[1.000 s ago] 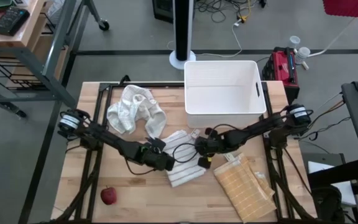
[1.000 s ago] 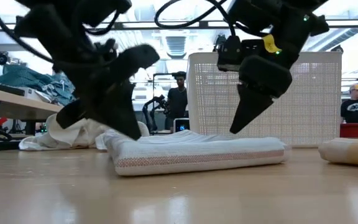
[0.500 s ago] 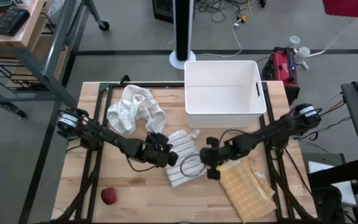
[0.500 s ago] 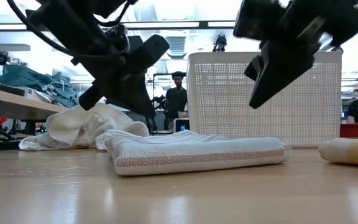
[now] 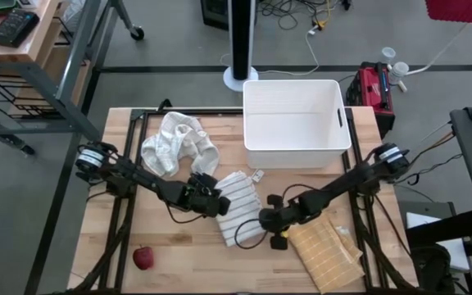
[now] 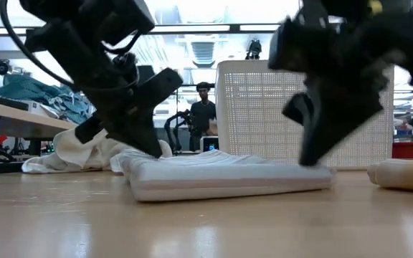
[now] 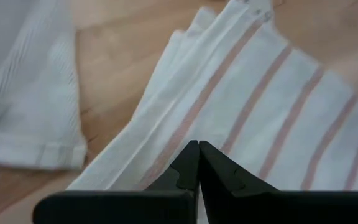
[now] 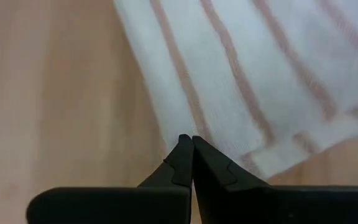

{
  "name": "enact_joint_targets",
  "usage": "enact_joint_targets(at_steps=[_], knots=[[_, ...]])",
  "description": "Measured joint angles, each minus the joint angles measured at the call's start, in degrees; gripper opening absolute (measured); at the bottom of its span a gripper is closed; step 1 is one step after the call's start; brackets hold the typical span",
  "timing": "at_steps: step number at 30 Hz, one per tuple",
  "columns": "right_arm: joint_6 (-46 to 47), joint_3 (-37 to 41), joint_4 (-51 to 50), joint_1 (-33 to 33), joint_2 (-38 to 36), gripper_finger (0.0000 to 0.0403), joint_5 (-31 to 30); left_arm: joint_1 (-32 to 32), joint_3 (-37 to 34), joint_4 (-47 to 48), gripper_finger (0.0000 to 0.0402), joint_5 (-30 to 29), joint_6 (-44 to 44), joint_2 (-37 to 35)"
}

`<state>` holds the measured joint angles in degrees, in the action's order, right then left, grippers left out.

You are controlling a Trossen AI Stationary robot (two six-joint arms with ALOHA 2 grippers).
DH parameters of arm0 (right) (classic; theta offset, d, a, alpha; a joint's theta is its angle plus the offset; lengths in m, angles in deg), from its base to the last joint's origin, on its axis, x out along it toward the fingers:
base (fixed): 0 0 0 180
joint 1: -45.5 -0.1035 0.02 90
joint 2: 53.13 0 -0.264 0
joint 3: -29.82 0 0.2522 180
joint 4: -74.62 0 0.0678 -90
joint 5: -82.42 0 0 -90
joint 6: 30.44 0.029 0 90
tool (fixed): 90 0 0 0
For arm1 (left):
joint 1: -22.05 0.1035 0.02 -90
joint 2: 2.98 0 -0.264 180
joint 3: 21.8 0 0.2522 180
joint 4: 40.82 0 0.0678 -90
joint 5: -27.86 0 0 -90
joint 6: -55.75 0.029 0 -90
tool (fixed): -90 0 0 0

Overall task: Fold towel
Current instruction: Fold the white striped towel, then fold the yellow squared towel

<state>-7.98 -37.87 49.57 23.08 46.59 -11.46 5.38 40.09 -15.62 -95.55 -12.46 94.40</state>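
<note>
A folded white towel with reddish stripes (image 5: 240,205) lies flat on the wooden table, mid-table. My left gripper (image 5: 216,205) is shut, with its tip on the towel's left side; its wrist view shows the shut tips (image 7: 197,145) over the striped top, beside the folded edges. My right gripper (image 5: 265,220) is shut too, with its tip at the towel's right, nearer edge (image 8: 186,138). In the low view the left gripper (image 6: 153,150) and the right gripper (image 6: 308,162) come down on opposite ends of the towel (image 6: 221,175). My left gripper sets its shut fingertips on the towel's top near its left end (image 6: 149,159), slanting down from the table's left. The towel lies flat beneath. My right gripper sets its shut fingertips on the towel's right end (image 6: 314,170), by the edge, slanting down from the right. The towel stays on the table.
A crumpled white cloth (image 5: 179,143) lies at the far left and a white bin (image 5: 293,123) stands at the far side. A tan folded mat (image 5: 322,250) lies at the near right, close to my right arm. A red apple (image 5: 143,258) sits near left.
Both shut grippers rose a little off the towel and came down again. My right gripper has gone toward the table's near edge and sunk onto the towel's right end. My left gripper has shifted slightly toward the far edge and tipped. The towel lies where it was.
</note>
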Motion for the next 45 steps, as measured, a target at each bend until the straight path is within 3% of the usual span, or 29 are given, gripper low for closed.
enact_joint_targets(at_steps=[7, 14, 19, 24, 32, 37, 45], knots=[[0.0, 0.0, -6.5, 2.3, 0.0, 0.0, -2.6, 0.0, -1.8, -0.2, 0.0, 0.6, -4.8, 0.0], [-0.8, -0.2, -7.2, 2.2, -3.5, 0.0, -0.4, -0.6, 0.0, -0.4, 0.0, 0.7, -3.8, 0.0], [-0.7, -0.4, -15.4, 2.0, -10.2, 0.0, 1.1, -1.7, 3.2, -0.2, 0.0, 1.7, 0.4, 0.0], [5.8, -0.3, -26.9, 0.5, -16.1, 0.0, 1.5, -3.8, 7.7, -0.3, 0.0, 1.8, 7.7, -0.1], [13.7, 0.0, -32.4, -4.4, -16.6, 0.0003, 1.7, -5.2, 11.8, -0.4, 0.0, -1.7, 14.4, -0.2], [15.4, 0.0, -31.9, -7.5, -15.6, 0.0039, 6.1, -5.3, 11.6, -0.3, 0.0, -1.7, 14.3, 0.7], [19.7, 0.0, -28.7, -12.1, -11.3, 0.0141, 8.9, -5.3, 10.9, -0.3, 0.0, -1.9, 13.8, 0.8]])
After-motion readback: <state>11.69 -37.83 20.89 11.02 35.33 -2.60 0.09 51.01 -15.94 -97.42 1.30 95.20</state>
